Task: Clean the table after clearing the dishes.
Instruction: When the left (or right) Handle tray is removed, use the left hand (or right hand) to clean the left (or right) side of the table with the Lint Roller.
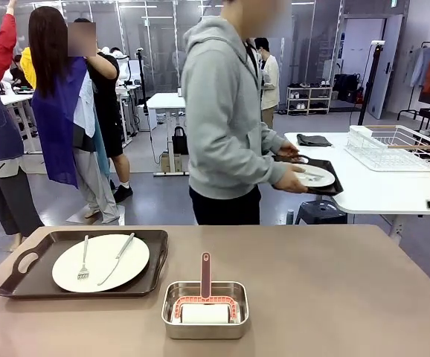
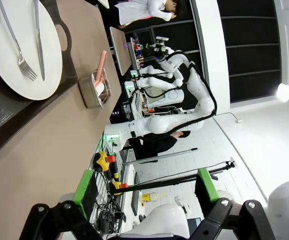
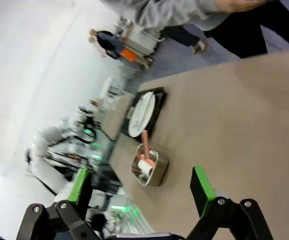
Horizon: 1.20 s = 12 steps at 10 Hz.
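Where matte table spreads, round wht plate

A small steel pan holds a pink-handled roller. Farther back, a white tabletop carries a wire rack and a folded dark cloth.

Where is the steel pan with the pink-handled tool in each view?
Front view: steel pan bottom centre, right of the tray.
Left wrist view: steel pan upper left, right of the tray.
Right wrist view: steel pan centre, below the tray.
Shared landmark: the dark tray holding the white plate.
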Available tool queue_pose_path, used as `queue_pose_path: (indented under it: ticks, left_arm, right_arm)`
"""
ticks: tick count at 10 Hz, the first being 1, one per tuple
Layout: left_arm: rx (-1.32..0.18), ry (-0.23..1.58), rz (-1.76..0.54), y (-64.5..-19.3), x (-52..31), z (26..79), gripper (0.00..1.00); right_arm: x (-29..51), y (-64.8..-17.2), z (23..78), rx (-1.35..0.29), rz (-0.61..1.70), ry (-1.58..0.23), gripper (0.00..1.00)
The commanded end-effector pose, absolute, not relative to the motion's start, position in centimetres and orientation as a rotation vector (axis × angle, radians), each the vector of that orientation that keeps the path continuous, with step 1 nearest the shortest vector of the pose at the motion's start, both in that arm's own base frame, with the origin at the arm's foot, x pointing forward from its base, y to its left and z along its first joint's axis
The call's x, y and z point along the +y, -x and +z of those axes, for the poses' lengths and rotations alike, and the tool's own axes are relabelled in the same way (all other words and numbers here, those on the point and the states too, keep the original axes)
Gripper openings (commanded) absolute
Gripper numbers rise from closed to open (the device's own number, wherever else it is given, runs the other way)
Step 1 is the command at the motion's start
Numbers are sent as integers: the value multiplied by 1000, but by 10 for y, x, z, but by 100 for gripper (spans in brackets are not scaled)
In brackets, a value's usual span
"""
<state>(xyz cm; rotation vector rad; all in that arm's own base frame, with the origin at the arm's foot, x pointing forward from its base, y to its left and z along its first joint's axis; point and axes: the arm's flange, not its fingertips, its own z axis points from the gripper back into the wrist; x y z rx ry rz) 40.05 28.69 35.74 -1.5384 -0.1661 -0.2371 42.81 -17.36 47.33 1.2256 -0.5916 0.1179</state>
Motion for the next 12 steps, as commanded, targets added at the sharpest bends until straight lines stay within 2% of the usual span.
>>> queue_pose_path:
  ticks: [1, 3, 7, 9, 11, 12]
  left_arm:
    - [-177, 1545, -237, -397, 290, 358, 100]
    - [-177, 1545, -237, -397, 290, 358, 100]
    - [-177, 1545, -237, -397, 290, 358, 100]
    - [-177, 1545, -237, -397, 290, 358, 100]
    - [-177, 1545, -237, -397, 290, 358, 100]
    - [-177, 1545, -237, -397, 290, 358, 100]
  right_arm:
    - [-89, -460, 525, -531, 290, -1000, 100]
    - [-1, -483, 542, -437, 495, -875, 100]
    - [169, -491, 512, -177, 833, -627, 100]
    - [223, -483, 489, -115, 963, -548, 100]
    - [238, -478, 482, -103, 1023, -500, 100]
    - [232, -472, 479, -93, 989, -569, 100]
